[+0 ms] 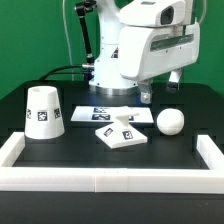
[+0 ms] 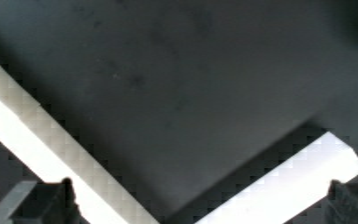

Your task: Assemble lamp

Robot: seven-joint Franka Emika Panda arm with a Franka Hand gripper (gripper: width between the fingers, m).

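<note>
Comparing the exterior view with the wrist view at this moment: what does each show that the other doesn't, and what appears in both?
Only the exterior view shows the lamp's shade and base, plus the marker board. Both views make plain that the gripper is open, with nothing between its fingertips. Both show the black table and its white border wall.

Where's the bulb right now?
In the exterior view the bulb lies at that view's right, beside the square base and not touching it; the shade stands on the opposite side.
</note>
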